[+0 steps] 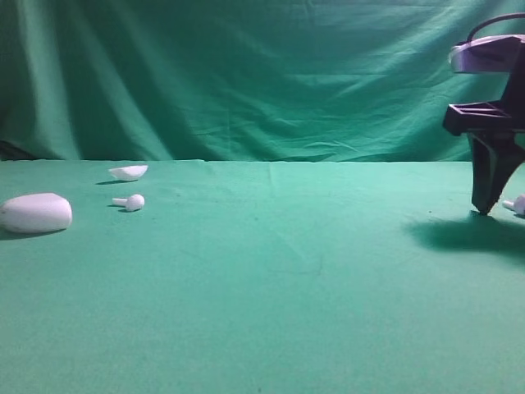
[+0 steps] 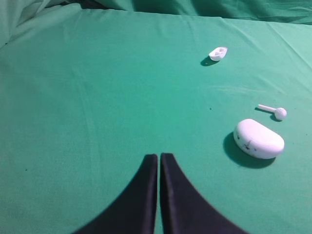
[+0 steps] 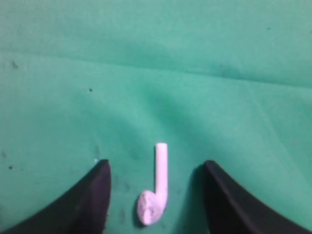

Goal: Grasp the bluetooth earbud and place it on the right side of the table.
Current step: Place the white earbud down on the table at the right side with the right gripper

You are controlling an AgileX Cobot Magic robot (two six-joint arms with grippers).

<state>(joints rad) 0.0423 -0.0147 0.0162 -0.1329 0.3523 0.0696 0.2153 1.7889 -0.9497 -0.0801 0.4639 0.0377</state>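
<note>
A bluetooth earbud (image 3: 155, 195) lies flat on the green table (image 1: 287, 271), stem pointing away from the camera in the right wrist view. My right gripper (image 3: 157, 165) stands open around it, one dark finger on each side, neither touching it. In the exterior view this gripper (image 1: 490, 203) reaches down to the cloth at the far right edge, with the earbud (image 1: 517, 204) just beside its finger. My left gripper (image 2: 159, 157) is shut and empty, hovering over bare cloth. It does not appear in the exterior view.
A second, near-alike earbud (image 1: 131, 201) lies at the left, also seen as a small earbud (image 2: 278, 113) in the left wrist view. Next to it sit the oval white case (image 1: 34, 213) and a shallow white shell piece (image 1: 129, 171). A green backdrop hangs behind.
</note>
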